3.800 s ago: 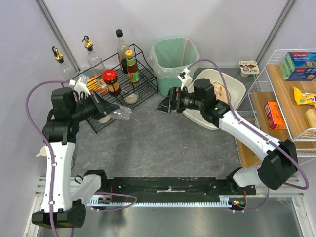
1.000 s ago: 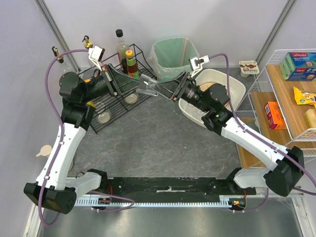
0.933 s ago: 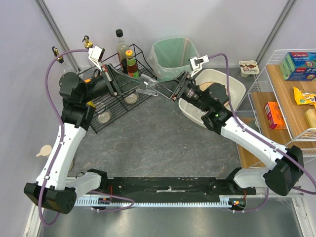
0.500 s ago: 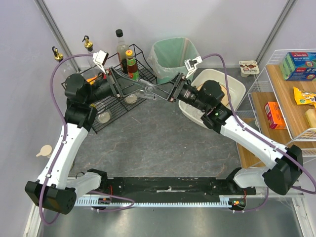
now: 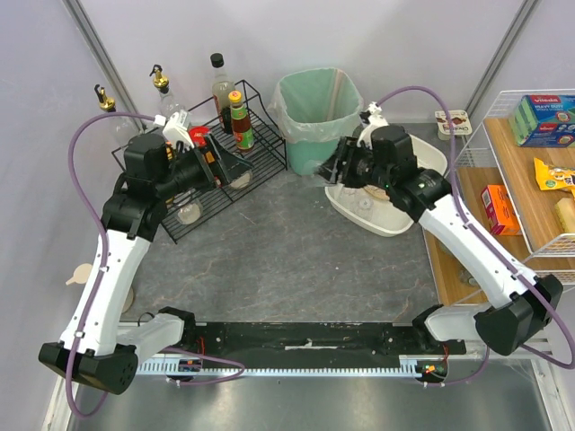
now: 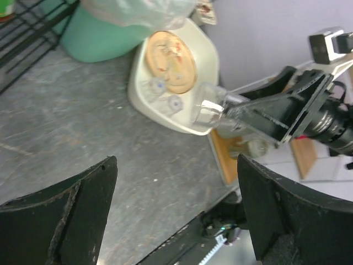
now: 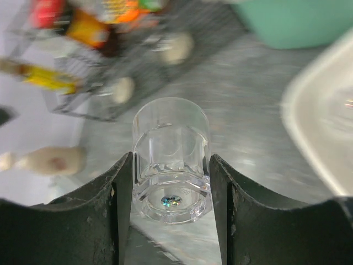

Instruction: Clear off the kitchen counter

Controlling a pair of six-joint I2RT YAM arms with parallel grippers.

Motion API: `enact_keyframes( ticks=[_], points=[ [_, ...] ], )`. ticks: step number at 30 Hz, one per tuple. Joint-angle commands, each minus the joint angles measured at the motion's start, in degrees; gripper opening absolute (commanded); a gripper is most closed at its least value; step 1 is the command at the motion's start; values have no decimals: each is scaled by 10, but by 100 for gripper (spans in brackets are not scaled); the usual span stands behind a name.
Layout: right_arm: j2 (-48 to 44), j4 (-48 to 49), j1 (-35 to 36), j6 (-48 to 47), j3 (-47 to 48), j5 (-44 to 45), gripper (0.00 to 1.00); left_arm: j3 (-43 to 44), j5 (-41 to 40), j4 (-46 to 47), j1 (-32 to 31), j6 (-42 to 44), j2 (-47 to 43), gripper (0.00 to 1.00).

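Two robot arms clearing a kitchen counter, with one glass in hand.
At the counter's far-left corner, the left gripper hangs spread and empty by the black wire rack of bottles. The flat, dark grey mottled counter shows no loose items mid-surface, so the job seems nearly done. Far right, the right gripper pinches a faceted, clear, thick-based glass tumbler over the white plastic basin.
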Motion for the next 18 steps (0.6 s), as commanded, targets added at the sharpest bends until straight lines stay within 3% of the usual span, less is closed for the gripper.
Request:
enact_keyframes(
  ticks=[1,10,18],
  points=[
    [9,-168,-56,-123,20,140,12,-16,-81,-58,1,83,-7,93],
    [69,-253,-103,-215,17,318,12,-46,-38,-29,2,76,7,90],
    [121,-269,-120,-249,2,370,13,-62,-30,-30,3,80,10,89]
  ],
)
